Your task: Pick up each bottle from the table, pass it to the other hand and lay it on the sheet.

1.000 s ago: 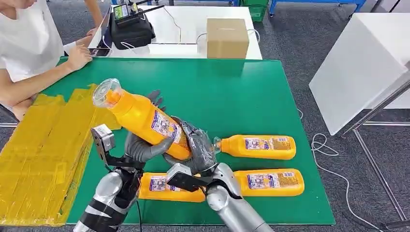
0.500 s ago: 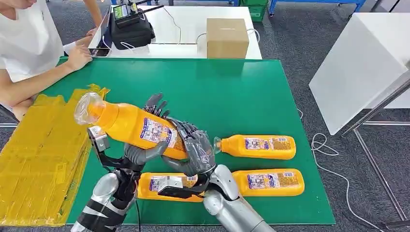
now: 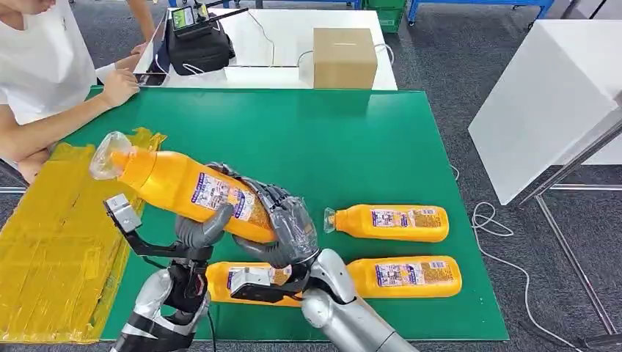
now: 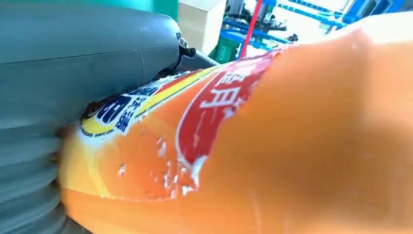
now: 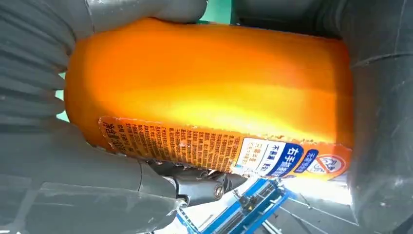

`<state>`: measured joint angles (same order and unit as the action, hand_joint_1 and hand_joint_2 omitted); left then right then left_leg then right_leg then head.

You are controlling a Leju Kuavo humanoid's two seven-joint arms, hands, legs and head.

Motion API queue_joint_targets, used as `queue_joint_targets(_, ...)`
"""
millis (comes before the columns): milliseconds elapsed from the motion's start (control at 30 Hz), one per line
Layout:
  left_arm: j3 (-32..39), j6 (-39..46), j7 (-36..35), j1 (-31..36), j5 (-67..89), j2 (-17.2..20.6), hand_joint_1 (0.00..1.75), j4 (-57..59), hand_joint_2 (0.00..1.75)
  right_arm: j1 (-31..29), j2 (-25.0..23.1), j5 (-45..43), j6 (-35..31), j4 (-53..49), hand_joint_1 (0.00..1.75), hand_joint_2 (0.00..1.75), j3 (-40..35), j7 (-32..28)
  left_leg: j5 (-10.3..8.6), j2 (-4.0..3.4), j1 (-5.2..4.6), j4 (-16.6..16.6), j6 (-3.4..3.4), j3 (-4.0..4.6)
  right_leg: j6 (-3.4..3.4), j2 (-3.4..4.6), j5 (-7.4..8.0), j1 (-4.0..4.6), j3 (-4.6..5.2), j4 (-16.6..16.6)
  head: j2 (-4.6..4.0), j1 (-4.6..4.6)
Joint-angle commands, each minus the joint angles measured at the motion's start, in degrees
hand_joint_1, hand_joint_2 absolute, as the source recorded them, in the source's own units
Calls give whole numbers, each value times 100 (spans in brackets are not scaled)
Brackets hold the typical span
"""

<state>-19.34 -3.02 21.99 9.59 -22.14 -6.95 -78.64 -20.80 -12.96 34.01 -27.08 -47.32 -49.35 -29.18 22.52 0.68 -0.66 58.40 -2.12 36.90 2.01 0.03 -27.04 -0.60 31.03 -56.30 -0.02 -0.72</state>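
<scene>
Head view: I hold one bottle (image 3: 187, 194) in the air above the near left part of the green table (image 3: 352, 139), cap pointing far left toward the yellow sheet (image 3: 59, 235). Both my hands are on it: my left hand (image 3: 202, 227) wraps the middle from below, thumb up over the label, and my right hand (image 3: 290, 227) cups the base end with its fingers curled around it. In the right wrist view, grey fingers (image 5: 122, 9) press the orange body on both sides. I judge this as the handover itself, weight shared between the two hands. Three more bottles lie on the table near and right of my arms. Next, my right hand needs to let go cleanly so my left can carry the bottle over the sheet and lay it down flat.
</scene>
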Motion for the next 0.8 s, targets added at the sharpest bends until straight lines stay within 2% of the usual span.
queue_joint_targets(33, 945, 757, 247, 146, -182, -226, 175, -539, 175, 452, 337, 95, -69, -676, 175, 175, 191, 127, 8, 8, 10, 0, 16, -19, -7, -13, -7, 9, -31, 9, 0, -2)
queue_joint_targets(67, 1021, 1017, 372, 127, -45, -244, 175, -630, 175, 501, 317, 34, -108, -765, 138, 175, 312, 150, 5, 10, 8, -1, 14, -14, -6, -15, -6, 7, -25, 8, 0, -2)
queue_joint_targets(100, 1071, 1243, 503, 113, 106, -250, 175, -715, 175, 552, 304, -26, -166, -880, 2, 175, 421, 166, 7, 10, 9, -1, 16, -20, -8, -15, -8, 9, -32, 9, 0, 0)
queue_joint_targets(167, 1166, 1569, 656, 92, 345, -179, 175, -905, 175, 697, 348, -259, -122, -1368, 0, 175, 629, 181, 10, 7, 11, 0, 20, -23, -10, -14, -10, 11, -36, 9, 0, -2)
queue_joint_targets(267, 1282, 2481, 1134, 159, 1344, -28, 175, -1043, 175, 976, 535, -611, 26, -2358, 0, 175, 941, 273, 8, 6, 9, 2, 18, -15, -9, -10, -8, 9, -30, 3, 0, -2)
queue_joint_targets(367, 1358, 3782, 1487, 235, 3018, 202, 175, -1073, 175, 1300, 633, -1184, 225, -3293, 0, 175, 1420, 324, 8, 1, 10, 7, 18, -7, -10, -9, -5, 11, -24, -3, 0, 2)
queue_joint_targets(400, 1371, 4033, 1415, 265, 3479, 303, 175, -1038, 175, 1391, 673, -1350, 310, -3560, 0, 175, 1557, 347, 3, 19, 4, 4, 12, 1, -7, -23, -6, 5, -19, -3, 0, 2)
queue_joint_targets(467, 1621, 4302, 887, 345, 5372, 473, 175, -818, 175, 1568, 715, -1661, 466, -4049, 0, 175, 1869, 326, 15, 25, 12, 6, 21, -24, -12, -24, -14, 11, -42, 3, 0, 0)
queue_joint_targets(500, 1637, 4292, 875, 369, 5343, 544, 175, -758, 175, 1598, 755, -1687, 519, -4150, 0, 175, 1912, 347, 14, 15, 7, 2, 22, -28, -14, -12, -13, 6, -43, 1, 0, -2)
queue_joint_targets(533, 2083, 4302, 616, 454, 6761, 431, 175, -591, 175, 1668, 771, -1823, 601, -4361, 0, 175, 2035, 313, 12, 13, 6, 2, 22, -26, -13, -11, -11, 6, -44, 2, 0, 0)
queue_joint_targets(600, 2463, 4302, -159, 618, 9047, 671, 175, -200, 175, 1785, 766, -1922, 637, -4628, 0, 175, 2224, 228, 6, 25, 5, 1, 16, -17, -12, -16, -7, 5, -34, 1, 0, 2)
queue_joint_targets(633, 2342, 3967, -629, 764, 9210, 940, 175, 321, 175, 1833, 773, -1962, 657, -4744, 0, 175, 2292, 194, 4, 18, 3, -3, 14, -18, -10, -7, -4, 3, -27, 2, 0, 0)
queue_joint_targets(667, 2100, 4051, -804, 916, 9039, 1196, 175, 594, 175, 1878, 776, -1978, 716, -4838, 0, 175, 2350, 198, 4, 18, 4, -5, 19, -26, -12, -9, -5, 4, -37, 5, 0, -2)
queue_joint_targets(700, 1998, 4129, -857, 982, 8947, 1293, 175, 724, 175, 1893, 772, -1970, 748, -4869, 0, 175, 2374, 207, 5, 14, 8, -5, 25, -33, -16, -8, -4, 8, -42, 8, 0, 0)
queue_joint_targets(733, 1998, 4129, -857, 982, 8947, 1293, 175, 724, 175, 1893, 772, -1970, 748, -4869, 0, 175, 2374, 207, -3, 37, 0, -9, 17, -27, -13, -28, -6, 0, 3, 4, 0, -4)
queue_joint_targets(800, 1924, 4153, -901, 987, 8931, 1298, 175, 723, 175, 1888, 753, -1966, 745, -4835, 0, 175, 2373, 206, 0, 17, 2, -8, 18, -22, -14, -8, -1, 3, 17, 5, 0, 0)
